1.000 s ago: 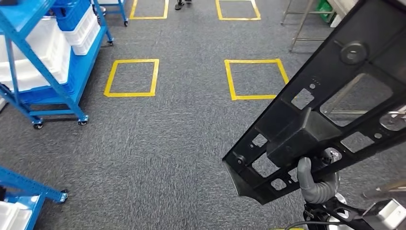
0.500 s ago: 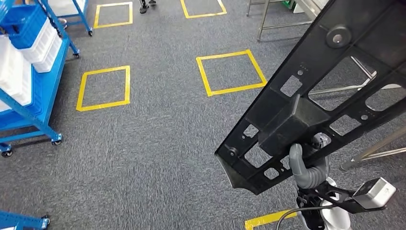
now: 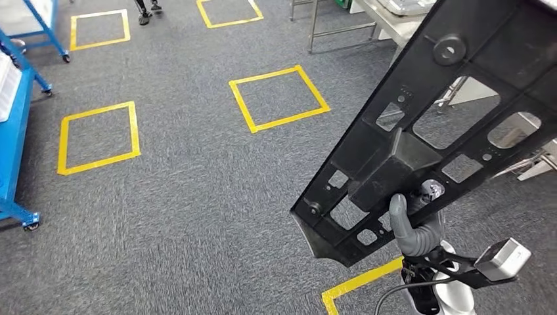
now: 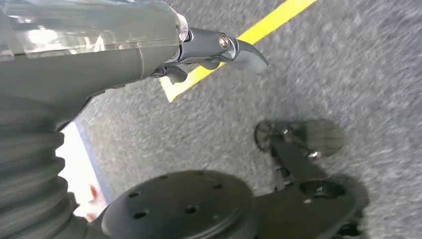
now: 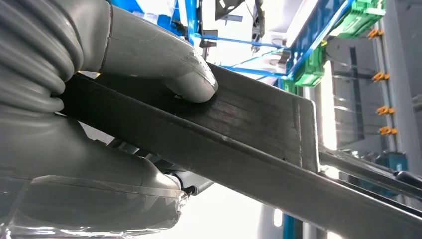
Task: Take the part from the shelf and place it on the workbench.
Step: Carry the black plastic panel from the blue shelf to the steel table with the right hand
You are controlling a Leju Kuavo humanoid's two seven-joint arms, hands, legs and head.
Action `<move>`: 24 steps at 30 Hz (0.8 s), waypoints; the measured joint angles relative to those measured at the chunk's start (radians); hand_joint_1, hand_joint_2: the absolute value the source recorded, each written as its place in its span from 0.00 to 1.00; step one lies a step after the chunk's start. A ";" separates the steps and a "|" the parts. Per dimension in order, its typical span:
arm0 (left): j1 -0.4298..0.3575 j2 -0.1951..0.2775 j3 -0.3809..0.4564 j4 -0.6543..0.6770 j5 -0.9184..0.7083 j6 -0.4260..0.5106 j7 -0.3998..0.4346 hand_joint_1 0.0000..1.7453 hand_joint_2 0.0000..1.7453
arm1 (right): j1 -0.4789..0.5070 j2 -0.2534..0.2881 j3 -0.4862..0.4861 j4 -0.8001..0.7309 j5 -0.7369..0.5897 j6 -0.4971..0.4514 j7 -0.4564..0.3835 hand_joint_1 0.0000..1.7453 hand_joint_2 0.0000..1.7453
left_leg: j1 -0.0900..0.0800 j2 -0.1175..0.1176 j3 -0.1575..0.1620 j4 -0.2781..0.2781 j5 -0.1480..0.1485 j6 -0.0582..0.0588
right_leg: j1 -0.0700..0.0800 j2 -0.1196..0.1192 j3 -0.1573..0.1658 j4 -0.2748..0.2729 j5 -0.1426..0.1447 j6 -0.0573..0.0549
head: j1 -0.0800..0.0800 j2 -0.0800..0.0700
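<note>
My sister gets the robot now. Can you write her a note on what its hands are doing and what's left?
Right hand: grips the big flat black plastic part with cut-out holes, carried tilted above the grey carpet.
Left hand: hangs by the floor, holding nothing; fingers too unclear to call.
Done: part is off the shelf.
Left: carry it to the metal workbench ahead on the right and set it down.

Head view high, angled down at carpet (image 3: 184,197); wrist views close, right sharing the part (image 5: 259,134).
</note>
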 joint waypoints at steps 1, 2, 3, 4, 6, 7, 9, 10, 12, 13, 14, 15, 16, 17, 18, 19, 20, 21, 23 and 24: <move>0.001 -0.001 0.002 0.000 0.004 0.003 -0.009 0.00 1.00 | -0.008 0.002 0.000 0.002 -0.001 0.004 0.000 1.00 1.00 | -0.001 0.014 0.001 -0.002 0.001 0.004 | -0.001 -0.032 -0.026 0.052 -0.028 0.003 | 0.000 0.000; 0.003 -0.001 0.005 0.000 0.009 0.006 -0.021 0.00 1.00 | -0.018 0.003 0.000 0.005 -0.002 0.010 0.001 1.00 1.00 | -0.003 0.027 0.001 -0.003 0.000 0.007 | -0.001 -0.051 -0.060 0.119 -0.060 0.006 | 0.000 0.000; 0.004 -0.001 0.008 0.000 0.011 0.008 -0.033 0.00 1.00 | -0.028 0.004 0.000 0.010 -0.002 0.015 0.003 1.00 1.00 | -0.005 0.041 0.001 -0.002 -0.001 0.007 | -0.004 -0.057 -0.092 0.182 -0.084 0.010 | 0.000 0.000; 0.004 -0.001 0.011 0.000 0.013 0.009 -0.045 0.00 1.00 | -0.037 0.005 0.000 0.018 -0.003 0.020 0.008 1.00 1.00 | -0.006 0.054 0.001 -0.002 -0.002 0.007 | -0.006 -0.060 -0.113 0.223 -0.092 0.012 | 0.000 0.000; 0.002 -0.003 0.014 0.000 0.015 0.012 -0.062 0.00 1.00 | -0.057 0.005 0.001 0.031 -0.004 0.025 0.017 1.00 1.00 | -0.006 0.078 0.004 -0.002 -0.005 0.005 | -0.009 -0.068 -0.093 0.190 -0.056 0.015 | 0.000 0.000; 0.001 -0.004 0.015 0.000 0.016 0.013 -0.067 0.00 1.00 | -0.065 0.005 0.001 0.037 -0.004 0.027 0.020 1.00 1.00 | -0.006 0.088 0.007 -0.002 -0.008 0.002 | -0.009 -0.079 -0.055 0.122 -0.022 0.014 | 0.000 0.000; -0.001 -0.006 0.016 0.000 0.018 0.014 -0.071 0.00 1.00 | -0.080 0.005 0.002 0.044 -0.004 0.027 0.023 1.00 1.00 | -0.011 0.104 0.014 -0.001 -0.014 -0.006 | -0.003 -0.115 0.015 -0.005 0.016 0.004 | 0.000 0.000; -0.001 -0.007 0.016 0.000 0.018 0.014 -0.072 0.00 1.00 | -0.086 0.005 0.003 0.046 -0.004 0.027 0.024 1.00 1.00 | -0.013 0.111 0.016 0.000 -0.018 -0.011 | 0.001 -0.125 0.031 -0.038 0.020 -0.002 | 0.000 0.000; -0.002 -0.007 0.016 0.000 0.018 0.014 -0.074 0.00 1.00 | -0.095 0.005 0.004 0.050 -0.003 0.024 0.029 1.00 1.00 | -0.017 0.128 0.021 -0.001 -0.023 -0.022 | 0.007 -0.114 0.032 -0.048 0.017 -0.016 | 0.000 0.000; -0.003 -0.007 0.016 0.000 0.016 0.013 -0.073 0.00 1.00 | -0.098 0.005 0.004 0.051 -0.002 0.022 0.031 1.00 1.00 | -0.015 0.128 0.023 0.000 -0.027 -0.028 | 0.005 -0.104 0.033 -0.050 0.017 -0.021 | 0.000 0.000; -0.004 -0.007 0.016 0.000 0.013 0.012 -0.068 0.00 1.00 | -0.101 0.005 0.005 0.051 -0.001 0.018 0.033 1.00 1.00 | -0.013 0.114 0.022 0.009 -0.036 -0.033 | 0.003 -0.094 0.034 -0.053 0.019 -0.027 | 0.000 0.000; -0.005 -0.008 0.016 0.000 0.009 0.011 -0.060 0.00 1.00 | -0.106 0.005 0.005 0.051 -0.001 0.016 0.036 1.00 1.00 | -0.011 0.093 0.011 0.038 -0.056 -0.037 | 0.000 -0.085 0.036 -0.057 0.021 -0.033 | 0.000 0.000; -0.004 -0.008 0.016 0.000 0.006 0.010 -0.049 0.00 1.00 | -0.111 0.005 0.005 0.052 -0.001 0.014 0.040 1.00 1.00 | -0.009 0.066 -0.012 0.088 -0.084 -0.040 | -0.003 -0.075 0.037 -0.059 0.022 -0.038 | 0.000 0.000; -0.002 -0.009 0.016 0.000 0.004 0.010 -0.033 0.00 1.00 | -0.116 0.005 0.005 0.052 -0.002 0.012 0.045 1.00 1.00 | -0.008 0.045 -0.045 0.157 -0.118 -0.041 | -0.002 -0.065 0.037 -0.059 0.022 -0.041 | 0.000 0.000; -0.001 -0.010 0.016 0.000 0.003 0.010 -0.019 0.00 1.00 | -0.119 0.005 0.005 0.052 -0.004 0.011 0.051 1.00 1.00 | -0.007 0.036 -0.080 0.228 -0.147 -0.042 | -0.001 -0.053 0.037 -0.059 0.022 -0.043 | 0.000 0.000; -0.002 -0.011 0.017 0.000 0.002 0.010 -0.004 0.00 1.00 | -0.119 0.005 0.005 0.052 -0.005 0.010 0.058 1.00 1.00 | -0.007 0.033 -0.107 0.280 -0.160 -0.043 | 0.000 -0.041 0.038 -0.058 0.022 -0.044 | 0.000 0.000; -0.005 -0.012 0.017 0.000 0.001 0.010 0.009 0.00 1.00 | -0.118 0.005 0.004 0.051 -0.006 0.006 0.065 1.00 1.00 | -0.007 0.031 -0.118 0.297 -0.152 -0.042 | 0.001 -0.028 0.039 -0.057 0.021 -0.044 | 0.000 0.000; -0.007 -0.013 0.017 0.000 -0.001 0.009 0.018 0.00 1.00 | -0.114 0.005 0.004 0.048 -0.006 0.001 0.071 1.00 1.00 | -0.007 0.029 -0.110 0.273 -0.124 -0.040 | 0.001 -0.014 0.040 -0.056 0.021 -0.043 | 0.000 0.000; -0.005 -0.014 0.017 0.000 -0.007 0.006 0.029 0.00 1.00 | -0.101 0.005 0.002 0.037 -0.006 -0.009 0.077 1.00 1.00 | -0.005 -0.001 -0.059 0.145 -0.044 -0.032 | 0.000 0.013 0.041 -0.052 0.019 -0.039 | 0.000 0.000; -0.002 -0.014 0.017 0.000 -0.010 0.004 0.030 0.00 1.00 | -0.092 0.004 -0.001 0.030 -0.006 -0.013 0.076 1.00 1.00 | -0.004 -0.024 -0.034 0.083 -0.019 -0.028 | 0.000 0.026 0.040 -0.050 0.019 -0.036 | 0.000 0.000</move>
